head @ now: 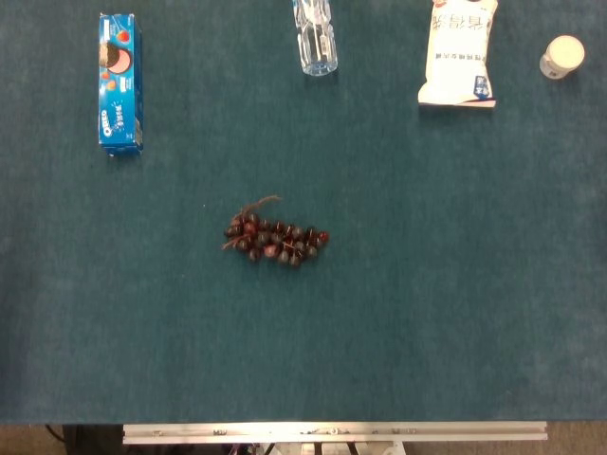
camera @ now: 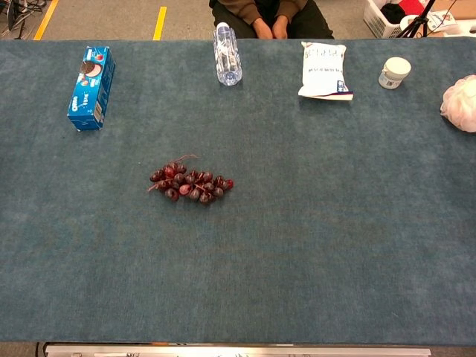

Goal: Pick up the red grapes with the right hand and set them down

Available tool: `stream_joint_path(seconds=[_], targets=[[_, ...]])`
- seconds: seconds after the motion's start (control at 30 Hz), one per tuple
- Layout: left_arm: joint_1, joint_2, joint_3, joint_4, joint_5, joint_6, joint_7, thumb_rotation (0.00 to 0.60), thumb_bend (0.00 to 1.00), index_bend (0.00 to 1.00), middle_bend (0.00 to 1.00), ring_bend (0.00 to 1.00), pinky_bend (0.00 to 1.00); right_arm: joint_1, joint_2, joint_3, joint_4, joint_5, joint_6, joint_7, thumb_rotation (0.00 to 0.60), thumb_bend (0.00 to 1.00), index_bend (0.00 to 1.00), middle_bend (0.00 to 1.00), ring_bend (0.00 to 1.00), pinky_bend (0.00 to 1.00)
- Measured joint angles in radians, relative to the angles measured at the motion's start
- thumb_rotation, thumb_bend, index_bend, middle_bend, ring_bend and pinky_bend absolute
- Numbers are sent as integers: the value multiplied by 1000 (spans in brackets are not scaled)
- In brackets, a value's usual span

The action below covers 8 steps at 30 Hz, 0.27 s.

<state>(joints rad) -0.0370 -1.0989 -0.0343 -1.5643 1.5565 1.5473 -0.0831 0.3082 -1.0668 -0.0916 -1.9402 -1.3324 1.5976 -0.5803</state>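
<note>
A bunch of red grapes (head: 276, 240) lies flat on the blue table cloth, left of the middle, with its brown stem pointing up and right. In the chest view the same red grapes (camera: 190, 184) lie alone with nothing touching them. Neither hand nor any part of an arm shows in the head view or the chest view.
Along the far edge stand a blue cookie box (head: 119, 82) at the left, a clear plastic bottle (head: 315, 36), a white packet of underwear and a small white jar (head: 563, 56). A pale mesh ball (camera: 461, 103) sits at the right edge. A seated person (camera: 269, 16) is behind the table.
</note>
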Motion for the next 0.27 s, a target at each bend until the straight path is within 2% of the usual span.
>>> stream_joint_path(seconds=[0.27], targets=[[-3,-18,-5,15,-1,11,7,600,253,259,273,218,174,-78,-7,-4,28,-57,29,41,600,270,298,401,251,305]])
